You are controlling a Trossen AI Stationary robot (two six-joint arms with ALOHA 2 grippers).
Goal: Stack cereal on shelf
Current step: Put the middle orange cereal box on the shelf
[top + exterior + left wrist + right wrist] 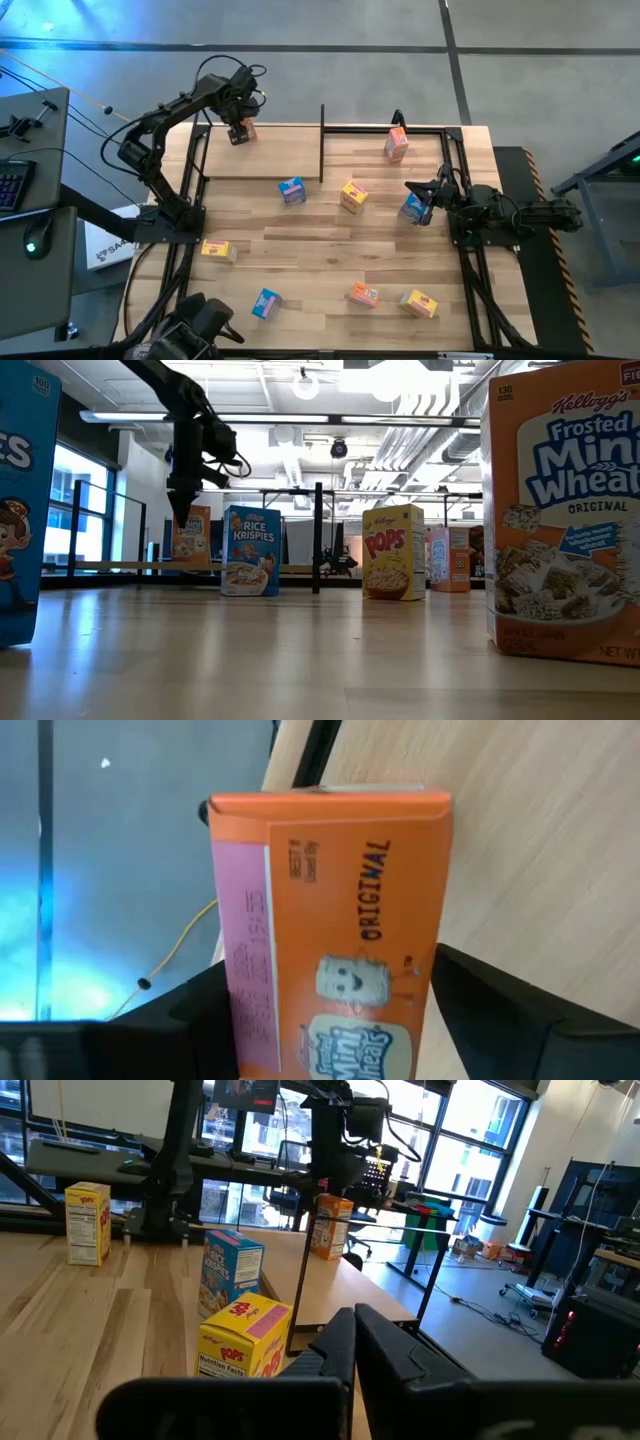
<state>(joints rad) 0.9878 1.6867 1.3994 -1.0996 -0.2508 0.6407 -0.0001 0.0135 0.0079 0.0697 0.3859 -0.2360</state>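
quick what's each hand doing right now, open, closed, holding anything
Left hand: part open around an orange Mini-Wheats box at the shelf.
Right hand: at a blue cereal box; closed, holding nothing.

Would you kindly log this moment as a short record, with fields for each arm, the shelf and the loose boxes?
left claw: part open around an orange-pink cardboard mini cereal box, at the shelf's far left corner
shelf: black tube-frame shelf with a pale wooden board; only that box is on or over it
right claw: next to a blue cardboard cereal box, on the table's right side
striped wooden tabletop: eight boxes off the shelf, three blue, three yellow, two orange-pink
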